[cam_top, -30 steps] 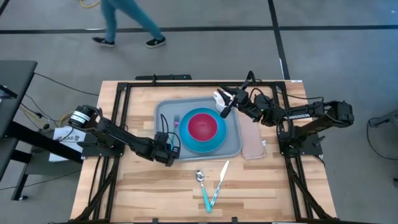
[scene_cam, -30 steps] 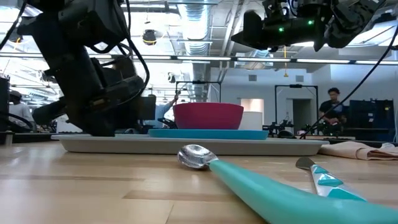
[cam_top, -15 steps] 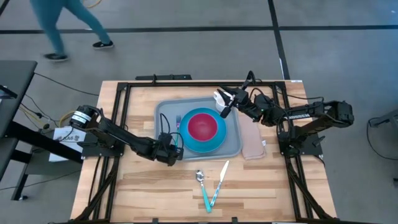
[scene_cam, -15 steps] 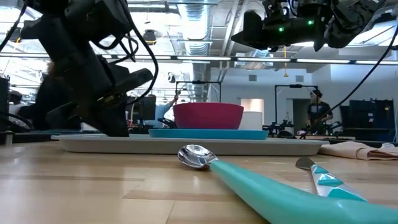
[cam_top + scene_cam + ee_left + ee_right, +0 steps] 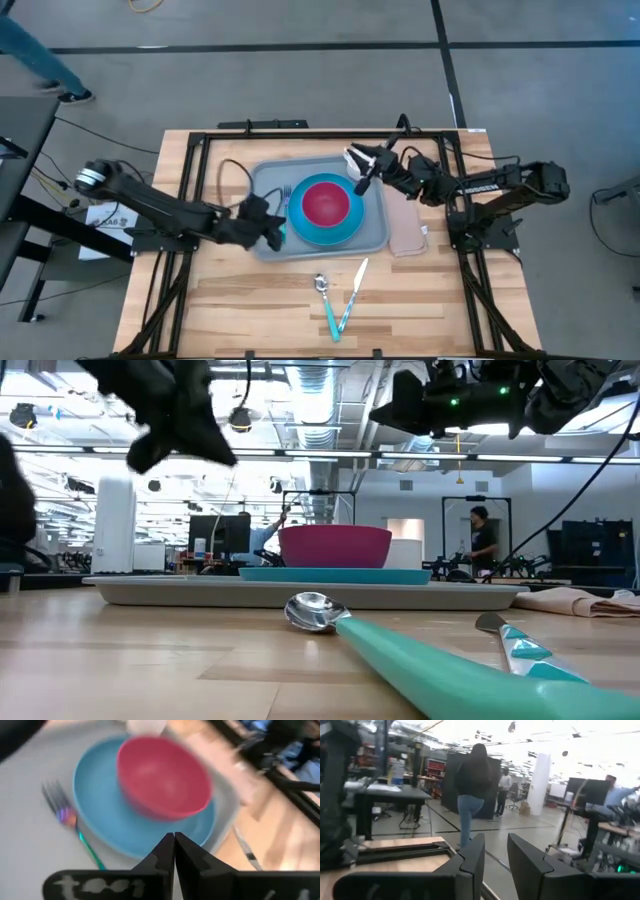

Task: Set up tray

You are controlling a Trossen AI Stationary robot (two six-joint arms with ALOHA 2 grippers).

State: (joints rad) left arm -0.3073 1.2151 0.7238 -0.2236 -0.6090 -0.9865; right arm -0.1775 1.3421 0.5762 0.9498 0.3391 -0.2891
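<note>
The grey-blue tray (image 5: pixel 262 182) lies flat on the wooden table. It carries a round blue plate (image 5: pixel 345 232) with a red bowl (image 5: pixel 325 202) on it, a fork (image 5: pixel 284 197) left of the plate and a white cup (image 5: pixel 354 157) at its far right corner. My left gripper (image 5: pixel 278 232) hangs shut above the tray's near left corner, off the table in the low view (image 5: pixel 185 430); its wrist view (image 5: pixel 174 837) looks down on plate, bowl (image 5: pixel 162 777) and fork (image 5: pixel 70 817). My right gripper (image 5: pixel 361 183) is open, raised beside the cup (image 5: pixel 404 553), holding nothing (image 5: pixel 495 845).
A beige folded napkin (image 5: pixel 405 228) lies on the table right of the tray. A spoon (image 5: pixel 322 286) and a knife (image 5: pixel 354 288), both teal-handled, lie toward the near edge. A black frame (image 5: pixel 200 150) runs round the table. People stand in the room beyond (image 5: pixel 470 790).
My left gripper has risen from table height by the tray's near left corner to well above it, shifting slightly toward the far edge over the tray; its arm has swung up and leftward. A person beyond the far edge has walked to the left.
</note>
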